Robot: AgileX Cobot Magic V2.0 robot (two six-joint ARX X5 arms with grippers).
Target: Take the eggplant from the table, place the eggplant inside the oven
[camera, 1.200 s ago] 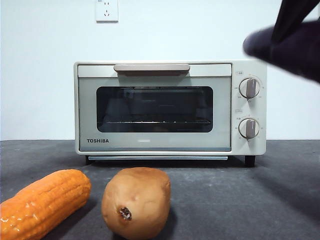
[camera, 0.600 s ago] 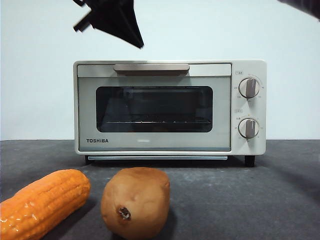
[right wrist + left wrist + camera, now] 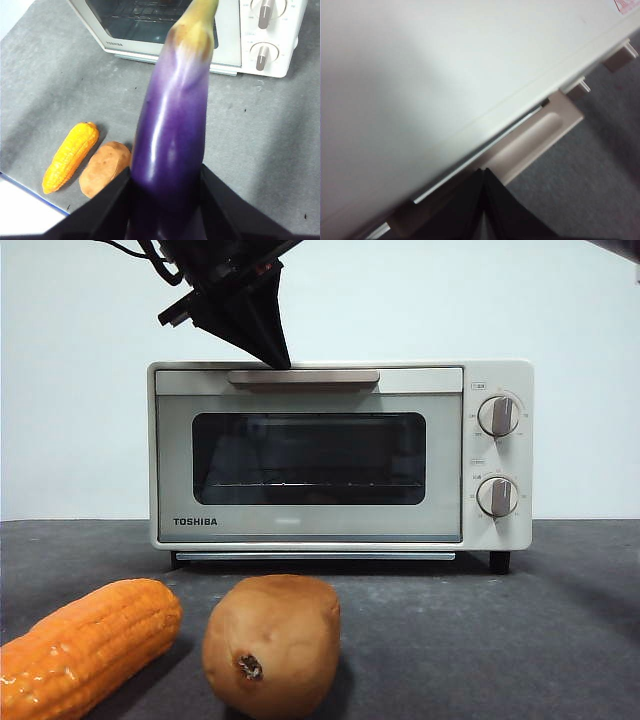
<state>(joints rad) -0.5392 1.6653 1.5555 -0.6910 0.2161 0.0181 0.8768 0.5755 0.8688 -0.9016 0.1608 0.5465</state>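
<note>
We hold the eggplant (image 3: 172,135) in the right gripper (image 3: 167,210), jaws pinching its thick end, above the worktop (image 3: 260,130). Its glossy skin looks slippery; we judge the firm body safest. Left gripper (image 3: 482,200), jaws pressed together, sits at the oven (image 3: 340,455) handle (image 3: 535,135).

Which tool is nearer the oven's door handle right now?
Left. The left tool, jaws shut, has its tip right at the handle on the oven. The right tool is up above the table, well back from the oven, gripping the eggplant.
</note>
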